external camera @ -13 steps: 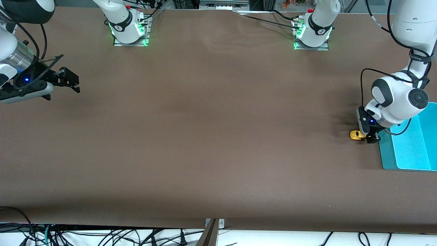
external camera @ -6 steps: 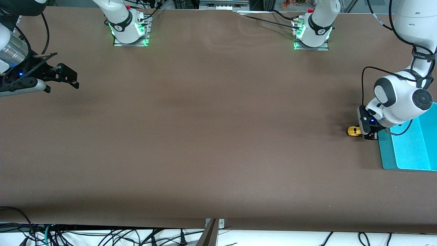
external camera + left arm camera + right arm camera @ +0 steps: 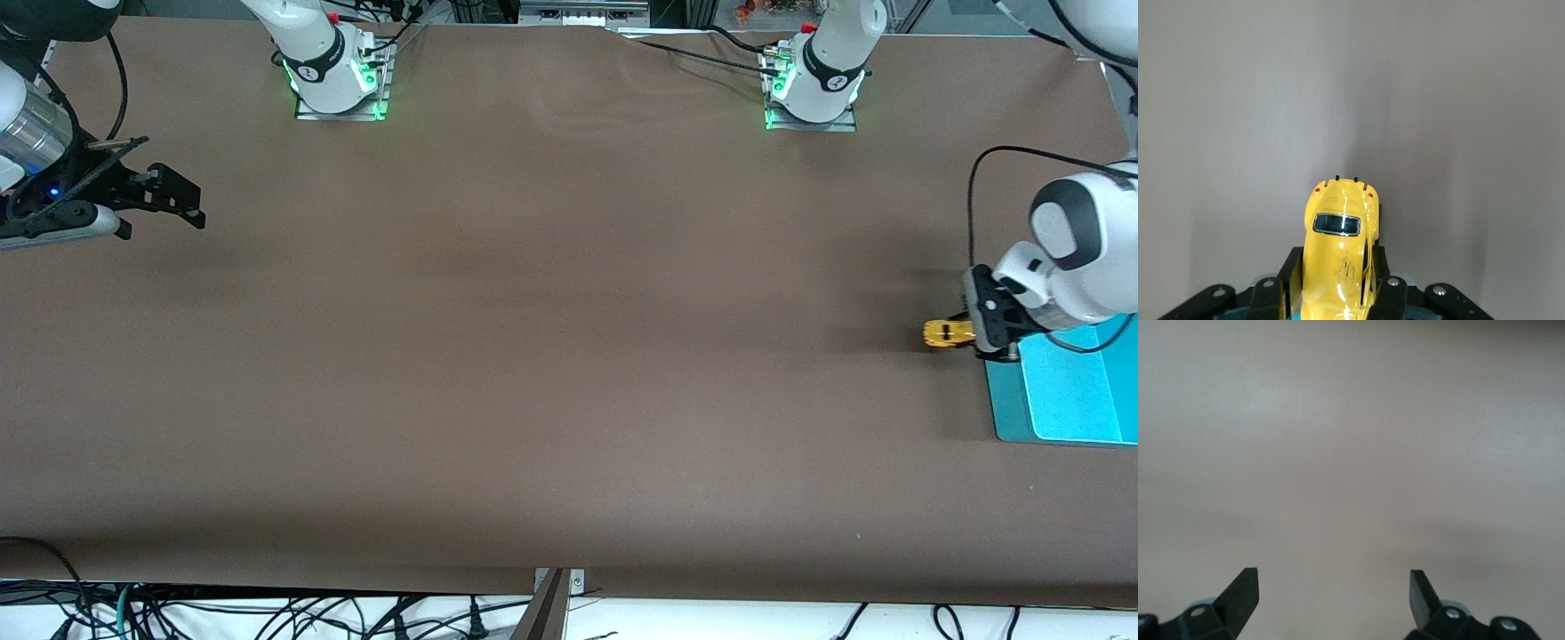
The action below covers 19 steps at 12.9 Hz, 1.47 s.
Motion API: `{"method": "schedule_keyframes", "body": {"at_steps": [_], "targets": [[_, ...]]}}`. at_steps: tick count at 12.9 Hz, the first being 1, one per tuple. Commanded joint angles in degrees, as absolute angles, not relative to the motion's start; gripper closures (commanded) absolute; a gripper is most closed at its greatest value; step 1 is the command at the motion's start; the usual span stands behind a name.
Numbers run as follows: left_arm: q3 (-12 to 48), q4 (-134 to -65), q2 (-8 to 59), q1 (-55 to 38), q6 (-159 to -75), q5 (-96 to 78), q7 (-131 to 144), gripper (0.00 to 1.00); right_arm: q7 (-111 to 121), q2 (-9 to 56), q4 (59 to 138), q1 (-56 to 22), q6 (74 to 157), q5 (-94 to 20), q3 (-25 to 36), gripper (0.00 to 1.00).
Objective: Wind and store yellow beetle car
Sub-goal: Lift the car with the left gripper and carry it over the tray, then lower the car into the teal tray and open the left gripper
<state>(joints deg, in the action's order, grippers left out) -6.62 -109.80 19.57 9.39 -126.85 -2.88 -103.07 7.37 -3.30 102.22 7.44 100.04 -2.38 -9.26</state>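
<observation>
left pincer grips the yellow beetle car beside the teal tray; right pincer waits, spread wide.

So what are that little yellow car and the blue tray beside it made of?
The yellow beetle car, pinched in the left tool, looks like glossy painted metal or hard plastic: highlights gleam on its roof, with fine dark scuffs. The turquoise tray looks like smooth moulded plastic, evenly coloured with a raised rim, though that is a guess.

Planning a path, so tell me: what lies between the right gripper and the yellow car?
Front view: only bare table between right gripper and yellow beetle car.
</observation>
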Motion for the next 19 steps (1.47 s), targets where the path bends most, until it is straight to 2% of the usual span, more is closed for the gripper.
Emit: {"method": "schedule_keyframes", "body": {"at_steps": [1, 5, 8, 13, 16, 17, 18, 19], "targets": [[-6.3, -105.8, 19.7, 15.5, -125.1, 0.6, -108.2, 0.92, 7.6, -4.1, 102.3, 6.7, 99.4, -2.8, -8.4, 0.0], [-6.2, -101.4, 23.0, 22.6, -125.3, 0.6, -118.4, 0.92, 7.6, -4.1, 102.5, 6.7, 99.2, -2.8, -8.4, 0.0], [-6.1, -98.1, 30.5, 23.7, -128.0, -0.5, -122.9, 0.92, 7.9, -4.1, 102.5, 6.7, 99.2, -2.8, -8.4, 0.0], [-5.9, -98.2, 36.8, 24.0, -136.9, -0.7, -123.7, 0.91, 8.1, -4.1, 102.5, 6.7, 99.1, -2.7, -8.4, 0.0], [-5.8, -98.3, 38.1, 24.0, -138.9, -1.4, -123.7, 0.86, 8.4, -4.1, 102.5, 6.7, 99.1, -2.7, -8.4, 0.0], [-5.8, -98.3, 38.1, 24.0, -139.0, -1.5, -123.6, 0.73, 8.9, -4.1, 102.5, 6.7, 99.1, -2.8, -8.4, 0.0], [-5.7, -98.3, 37.7, 23.8, -138.7, -1.9, -123.7, 0.18, 9.1, -4.1, 102.5, 6.7, 99.1, -2.8, -8.4, 0.0], [-5.1, -98.2, 36.6, 23.7, -137.7, -1.8, -123.8, 0.0, 9.3, -4.1, 102.5, 6.7, 99.1, -2.8, -8.4, 0.0]]}}
